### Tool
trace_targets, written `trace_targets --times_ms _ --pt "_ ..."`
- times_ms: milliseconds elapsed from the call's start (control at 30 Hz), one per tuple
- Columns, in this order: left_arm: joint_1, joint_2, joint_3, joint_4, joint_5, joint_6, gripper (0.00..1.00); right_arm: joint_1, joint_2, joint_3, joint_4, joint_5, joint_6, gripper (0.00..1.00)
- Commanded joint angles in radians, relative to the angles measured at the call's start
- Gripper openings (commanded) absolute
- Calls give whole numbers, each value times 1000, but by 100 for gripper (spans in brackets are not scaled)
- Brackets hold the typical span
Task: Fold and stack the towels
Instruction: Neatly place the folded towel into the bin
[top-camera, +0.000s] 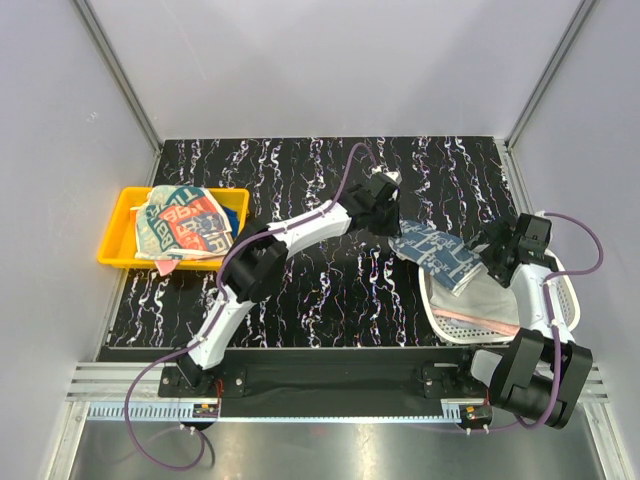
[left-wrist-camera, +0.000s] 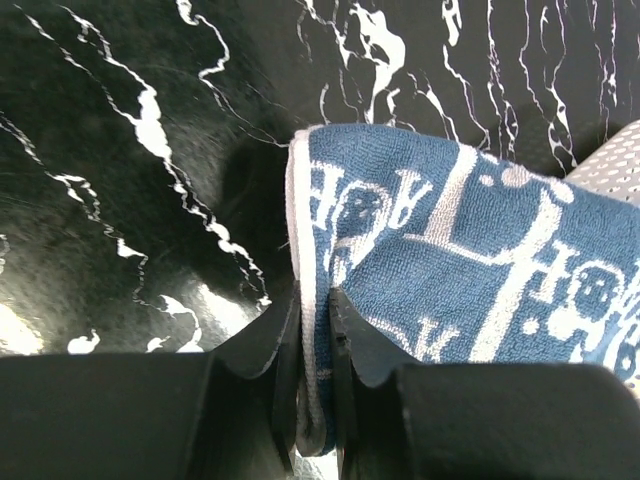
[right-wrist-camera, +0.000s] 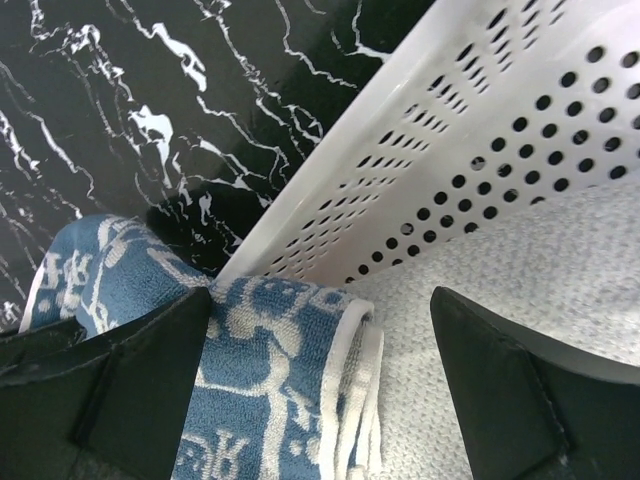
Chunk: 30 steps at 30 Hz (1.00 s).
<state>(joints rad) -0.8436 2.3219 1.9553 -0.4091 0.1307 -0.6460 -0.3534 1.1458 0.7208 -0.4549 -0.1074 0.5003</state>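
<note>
Towel (top-camera: 440, 256) drapes over basket (top-camera: 573, 292), tray (top-camera: 114, 238) far left.

Black marbled table (top-camera: 330, 290), pale grey walls (top-camera: 330, 60)

White letters on blue towel (left-wrist-camera: 480, 260), words unreadable

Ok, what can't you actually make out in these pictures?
Top view: whatever lies under the printed towel in the yellow tray; that towel covers it.
Top view: how many towels the basket holds; the blue towel and right arm cover part.
Left wrist view: the blue towel's far end, cut off at the right edge.
</note>
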Motion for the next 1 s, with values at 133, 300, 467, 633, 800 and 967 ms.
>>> trace_targets --times_ms 133,300,467,633,800,967 --pt "11 -15 -7 59 21 -4 17 -2 -14 -53 91 -93 6 96" --pt "11 -21 -21 66 26 -3 17 -2 -29 -106 183 -136 58 85" --pt "11 -25 -32 73 30 -1 17 -2 -47 -127 225 -155 98 74" --pt "11 -29 -41 82 33 0 17 -2 -38 -138 235 -166 113 65" --pt "11 -36 -50 89 37 2 17 -4 -52 -126 216 -155 116 39" --pt "12 -45 -58 95 43 19 21 -2 -55 -55 84 -111 81 8"
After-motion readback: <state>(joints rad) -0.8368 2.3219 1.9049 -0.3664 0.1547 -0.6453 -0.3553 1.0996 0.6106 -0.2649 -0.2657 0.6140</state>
